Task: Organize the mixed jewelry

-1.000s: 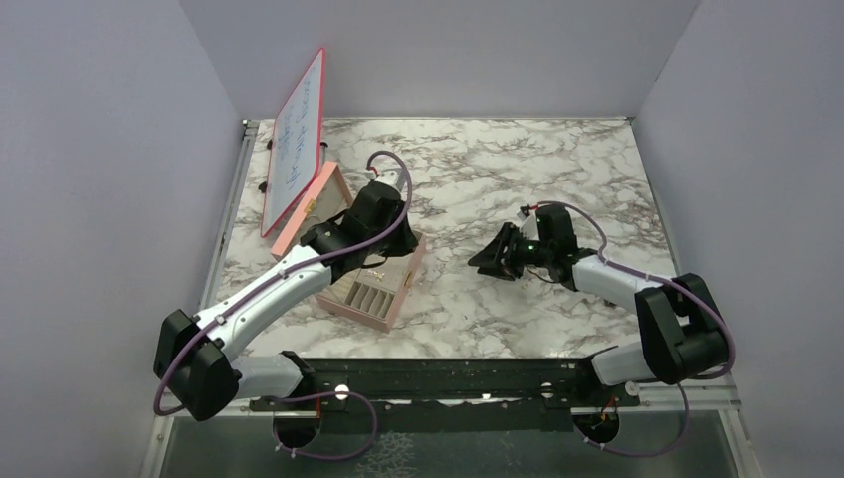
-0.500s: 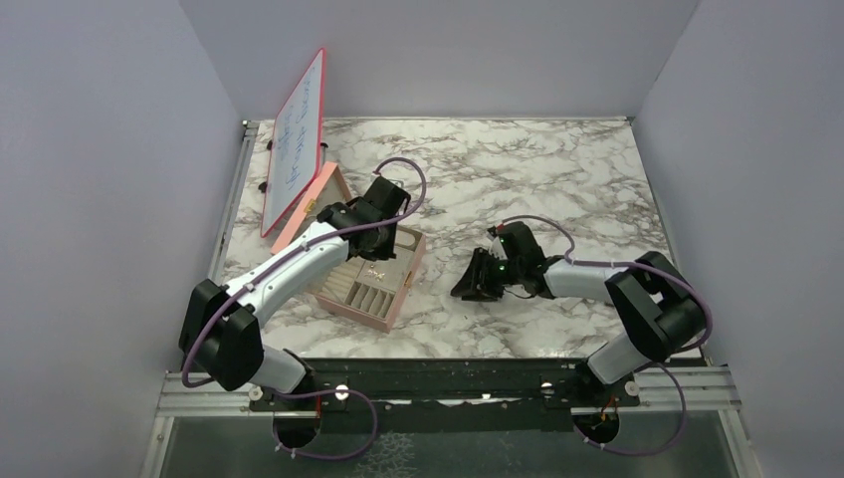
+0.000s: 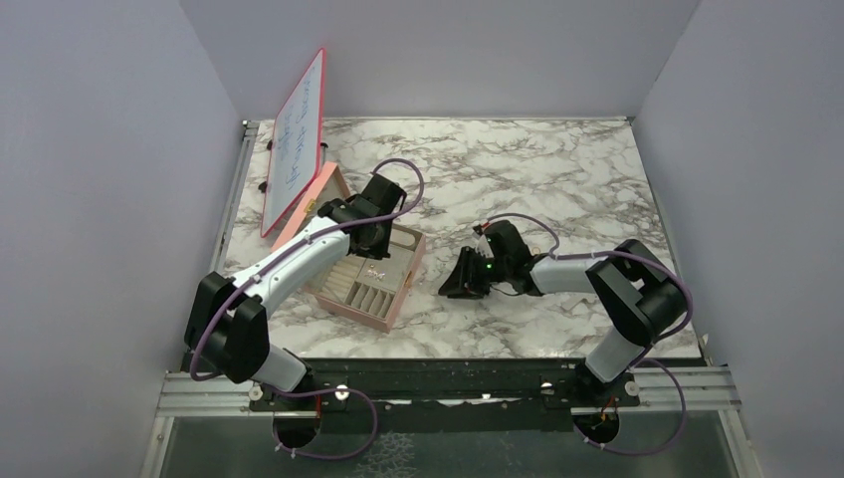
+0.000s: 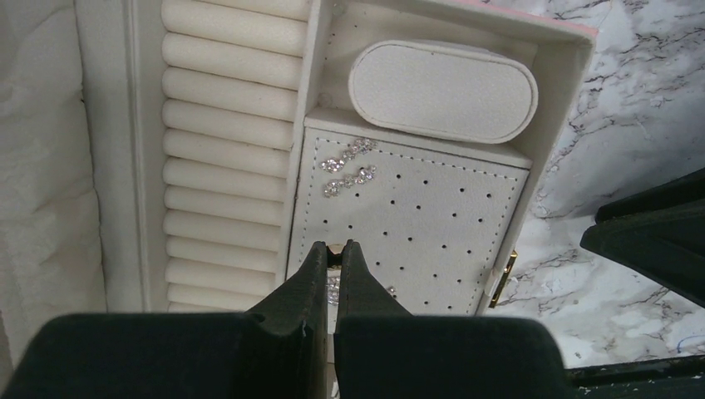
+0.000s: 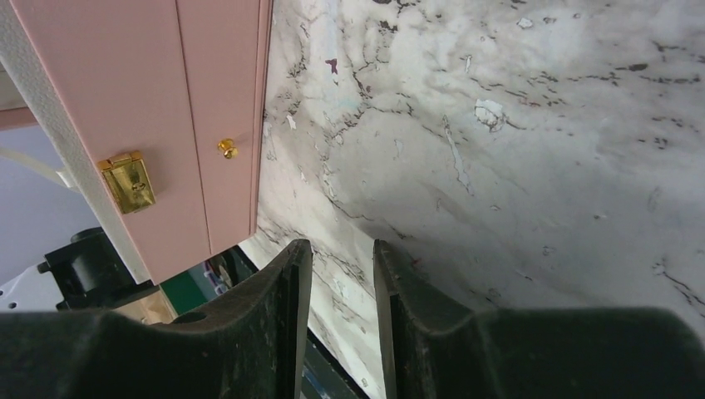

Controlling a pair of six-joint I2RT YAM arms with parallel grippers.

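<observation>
Along pad's left side, at least 3 sparkly pieces

Lab test cell: plain walls [image 3: 100, 149] enclose marble tabletop [image 3: 557, 169].

mixed jewelry [image 4: 347, 155] | sparkly silvery pieces; flat | on perforated pad [image 4: 432, 216]

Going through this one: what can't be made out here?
- Left wrist: whether the left end effector pinches anything; its shut tips hide it.
- Top external: jewelry too small to identify; whiteboard writing illegible.
- Right wrist: pink box interior; only its outer wall shows.
</observation>
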